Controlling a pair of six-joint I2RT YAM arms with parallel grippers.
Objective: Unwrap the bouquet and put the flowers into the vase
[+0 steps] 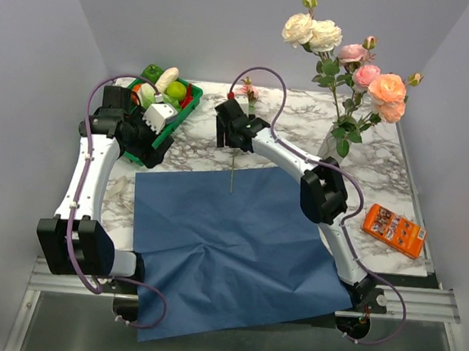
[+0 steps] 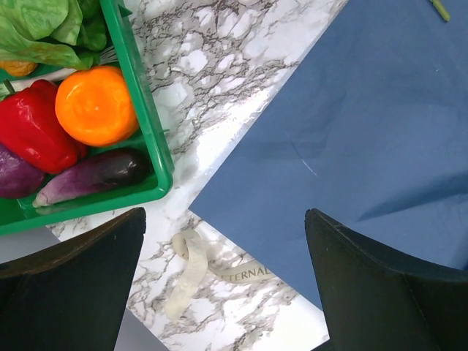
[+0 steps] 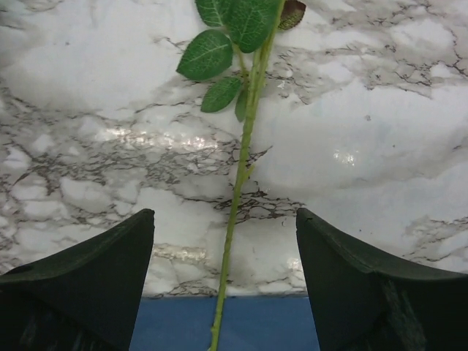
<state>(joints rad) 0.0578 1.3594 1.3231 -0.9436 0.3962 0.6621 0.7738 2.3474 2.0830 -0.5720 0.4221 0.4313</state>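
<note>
Several pink, peach and cream roses (image 1: 366, 76) stand in the pale vase (image 1: 333, 143) at the back right. One more flower lies on the marble, with its pink bloom (image 1: 248, 90) toward the back and its thin green stem (image 3: 238, 197) running down onto the unfolded blue paper (image 1: 229, 241). My right gripper (image 3: 225, 281) hovers open over that stem, a finger on each side and neither touching it. The left gripper (image 2: 225, 285) is open and holds nothing, above the paper's left corner (image 2: 365, 124) and a loose beige ribbon (image 2: 191, 267).
A green tray (image 2: 142, 102) of vegetables and fruit sits at the back left, close to the left gripper. An orange box (image 1: 392, 230) lies at the right edge of the table. Grey walls close in the left, back and right sides.
</note>
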